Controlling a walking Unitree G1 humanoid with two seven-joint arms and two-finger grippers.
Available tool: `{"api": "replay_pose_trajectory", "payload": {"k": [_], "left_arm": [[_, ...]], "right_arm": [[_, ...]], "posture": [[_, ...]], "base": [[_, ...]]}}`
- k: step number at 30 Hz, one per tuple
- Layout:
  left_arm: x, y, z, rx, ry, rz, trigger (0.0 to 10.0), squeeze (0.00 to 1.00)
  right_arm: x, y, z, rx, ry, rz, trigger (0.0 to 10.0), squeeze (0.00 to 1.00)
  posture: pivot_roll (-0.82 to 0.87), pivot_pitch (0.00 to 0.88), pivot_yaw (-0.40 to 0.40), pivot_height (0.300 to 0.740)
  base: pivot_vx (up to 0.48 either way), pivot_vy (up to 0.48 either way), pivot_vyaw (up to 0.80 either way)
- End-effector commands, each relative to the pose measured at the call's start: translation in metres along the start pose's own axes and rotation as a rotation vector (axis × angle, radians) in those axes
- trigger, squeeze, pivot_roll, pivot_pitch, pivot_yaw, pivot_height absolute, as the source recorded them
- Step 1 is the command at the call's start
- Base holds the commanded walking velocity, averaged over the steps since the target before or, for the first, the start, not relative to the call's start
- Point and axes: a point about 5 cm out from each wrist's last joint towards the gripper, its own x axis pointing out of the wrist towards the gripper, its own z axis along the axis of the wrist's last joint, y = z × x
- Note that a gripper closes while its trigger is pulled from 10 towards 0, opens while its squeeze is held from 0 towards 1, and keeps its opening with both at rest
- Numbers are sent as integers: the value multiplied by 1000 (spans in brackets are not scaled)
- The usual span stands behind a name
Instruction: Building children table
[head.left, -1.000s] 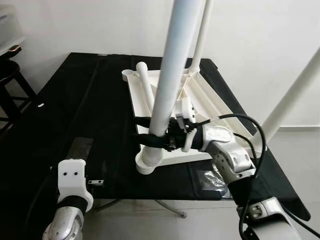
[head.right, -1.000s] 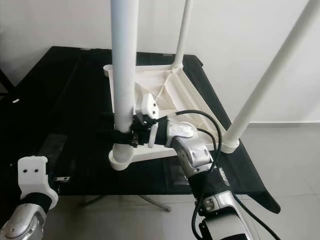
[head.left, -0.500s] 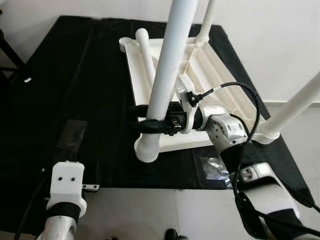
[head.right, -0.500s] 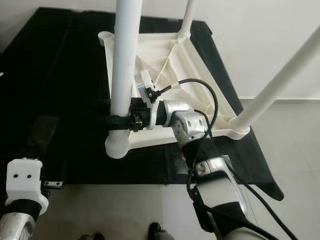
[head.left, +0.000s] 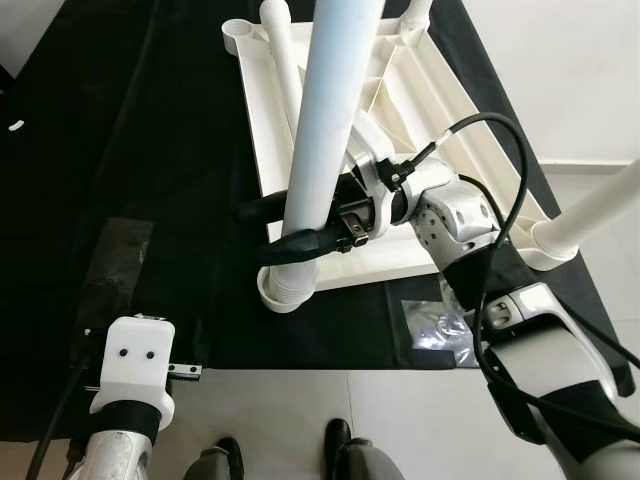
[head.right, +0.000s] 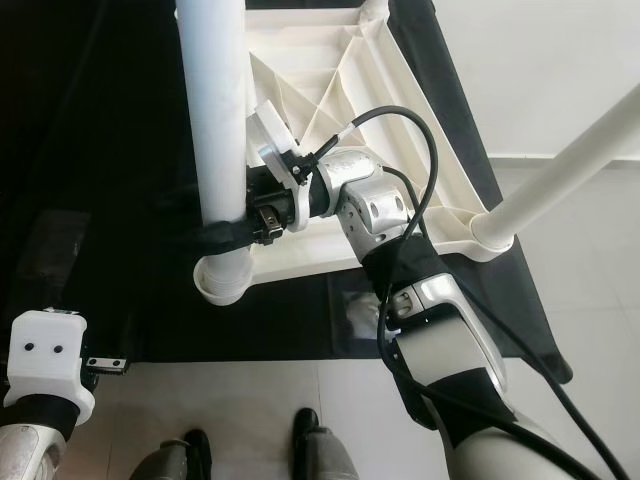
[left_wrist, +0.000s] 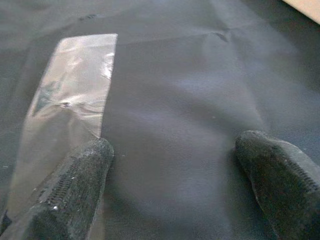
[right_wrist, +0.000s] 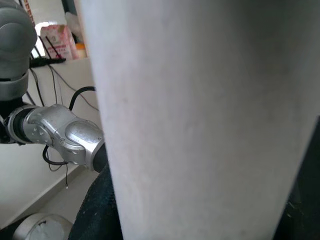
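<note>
The white children's table top (head.left: 430, 100) lies upside down on a black cloth. Three white legs stand up from its corners; a fourth, loose leg (head.left: 280, 50) lies across it. My right gripper (head.left: 254, 233) is shut on the near-left upright leg (head.left: 325, 130), low down, just above its socket (head.left: 285, 290). One black finger passes on each side of the leg. In the right wrist view that leg (right_wrist: 200, 120) is pressed close to the camera. My left gripper (left_wrist: 175, 170) hovers open over the cloth, with one fingertip (left_wrist: 75, 185) at the edge of a clear plastic bag (left_wrist: 65, 95).
The cloth-covered table's front edge (head.left: 300, 368) is close to me, with tiled floor below. A small clear bag of parts (head.left: 430, 325) lies near the front right. The right front leg (head.left: 590, 215) slants out past the table's side. Two dark shoes (head.left: 340, 445) show on the floor.
The camera has tilted down and come closer, so the whole scene has shifted. My right gripper keeps its hold low on the same leg. The left arm stays near the front edge.
</note>
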Motion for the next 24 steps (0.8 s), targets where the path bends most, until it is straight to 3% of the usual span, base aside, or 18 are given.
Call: {"api": "replay_pose_trajectory", "payload": {"k": [1,4,9,16,24], "left_arm": [[-4,-2,-1,10,22,-7,10000,0],[-4,-3,0,10,20,-2,10000,0],[-4,-6,2,6,14,3,10000,0],[-4,-9,5,-7,4,14,10000,0],[-4,-8,7,-12,-2,35,10000,0]], "right_arm": [[0,1,-10,24,54,13,10000,0],[3,-3,-10,5,95,20,10000,0],[11,-10,-27,77,108,0,10000,0],[25,-4,-33,110,94,67,10000,0],[28,1,-38,113,135,109,10000,0]], "posture": [[18,444,-125,740],[15,443,-126,740],[10,439,-135,740],[-7,439,-161,740],[-11,436,-170,740]], "base": [[0,0,0],[0,0,0],[0,0,0],[0,0,0],[0,0,0]]}}
